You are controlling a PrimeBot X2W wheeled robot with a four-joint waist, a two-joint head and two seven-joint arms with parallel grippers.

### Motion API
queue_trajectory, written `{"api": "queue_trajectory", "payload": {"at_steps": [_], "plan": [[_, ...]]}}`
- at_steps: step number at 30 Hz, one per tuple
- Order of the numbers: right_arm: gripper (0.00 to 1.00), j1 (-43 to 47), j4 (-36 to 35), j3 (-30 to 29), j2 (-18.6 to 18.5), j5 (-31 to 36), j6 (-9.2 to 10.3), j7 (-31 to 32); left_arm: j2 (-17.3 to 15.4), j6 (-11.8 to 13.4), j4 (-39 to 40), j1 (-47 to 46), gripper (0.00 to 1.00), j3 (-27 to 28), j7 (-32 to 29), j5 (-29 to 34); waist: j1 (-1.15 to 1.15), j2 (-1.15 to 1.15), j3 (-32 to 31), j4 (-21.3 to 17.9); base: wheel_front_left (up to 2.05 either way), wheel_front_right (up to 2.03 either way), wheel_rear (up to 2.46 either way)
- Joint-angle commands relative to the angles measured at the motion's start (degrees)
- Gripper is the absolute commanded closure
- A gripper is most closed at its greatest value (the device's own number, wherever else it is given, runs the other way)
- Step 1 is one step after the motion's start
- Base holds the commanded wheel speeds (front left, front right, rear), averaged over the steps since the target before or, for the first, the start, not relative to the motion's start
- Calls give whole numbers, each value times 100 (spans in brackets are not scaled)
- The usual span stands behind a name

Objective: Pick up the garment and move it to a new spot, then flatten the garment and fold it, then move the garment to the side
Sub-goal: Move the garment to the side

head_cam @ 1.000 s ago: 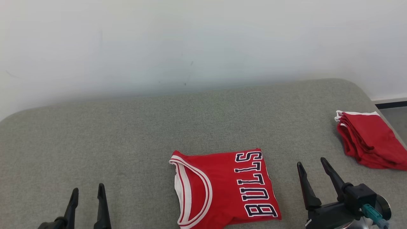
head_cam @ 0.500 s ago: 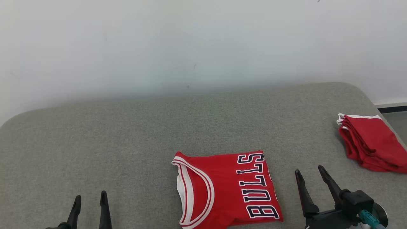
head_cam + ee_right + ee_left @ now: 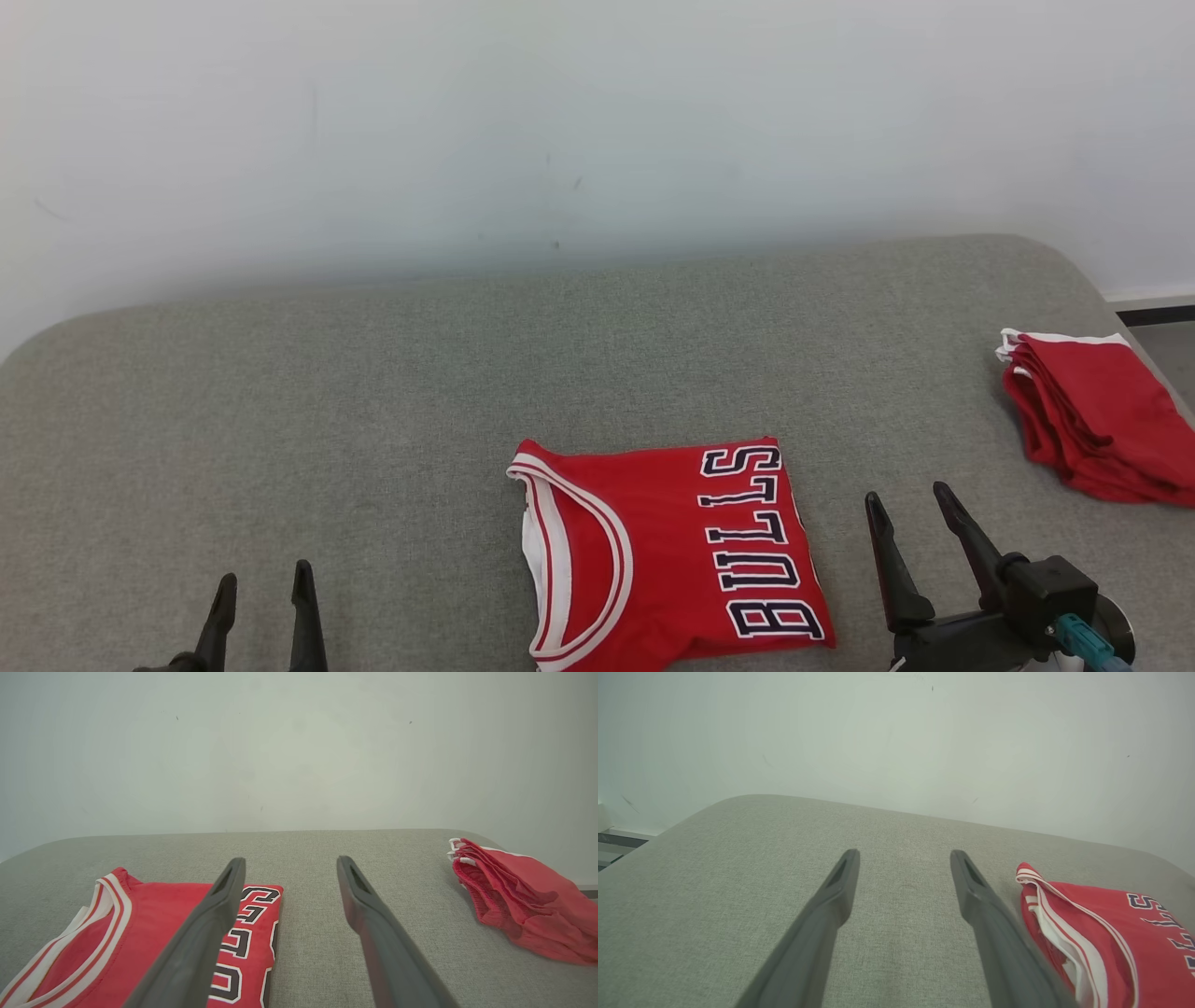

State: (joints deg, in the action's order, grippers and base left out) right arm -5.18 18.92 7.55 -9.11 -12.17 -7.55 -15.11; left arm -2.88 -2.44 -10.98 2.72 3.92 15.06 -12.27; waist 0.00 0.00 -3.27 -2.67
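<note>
Our left end effector (image 3: 262, 573) rises at the lower left of the head view, fingers spread and holding nothing. Our right end effector (image 3: 907, 493), at the lower right, is likewise spread and empty. Between them, nearer the right one, the folded red jersey (image 3: 653, 551) lies flat on the grey fabric-covered table (image 3: 373, 392), with its white-trimmed neckline to the left and the BULLS lettering to the right. A pile of red cloth (image 3: 1092, 420) sits well apart at the table's right edge.

In the left wrist view we see the parted fingers over the table, the jersey (image 3: 1111, 942) just to their right.

In the right wrist view the fingers stand apart; one crosses the jersey's (image 3: 140, 924) lettered edge in the picture, and the red pile (image 3: 518, 896) lies off right.
</note>
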Motion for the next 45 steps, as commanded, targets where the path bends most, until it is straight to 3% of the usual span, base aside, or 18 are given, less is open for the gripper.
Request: {"api": "queue_trajectory", "payload": {"at_steps": [1,18,22,25,29,45], "plan": [[0,9,-33,-19,25,25,17,-2,-3,32,0,-29,0,2,10,13,0,0,10,-1,0,0,0],[0,-135,-20,-9,-102,-152,17,149,-3,60,4,3,0,-49,10,-13,0,0,3,112,0,0,0],[0,-420,92,64,-265,-441,17,836,-3,71,-17,-42,0,-110,10,-20,0,0,11,164,0,0,0],[0,-687,387,148,-442,-548,17,1755,-3,25,-20,-106,0,-203,10,0,0,0,40,237,0,0,0],[0,-1004,717,135,-438,-750,17,2605,-3,61,9,-146,0,-376,10,-91,0,0,129,373,0,0,0],[0,-1674,2155,519,-211,-1042,7,3927,-3,-52,51,-603,0,-623,10,-89,0,0,825,950,0,0,0]]}}
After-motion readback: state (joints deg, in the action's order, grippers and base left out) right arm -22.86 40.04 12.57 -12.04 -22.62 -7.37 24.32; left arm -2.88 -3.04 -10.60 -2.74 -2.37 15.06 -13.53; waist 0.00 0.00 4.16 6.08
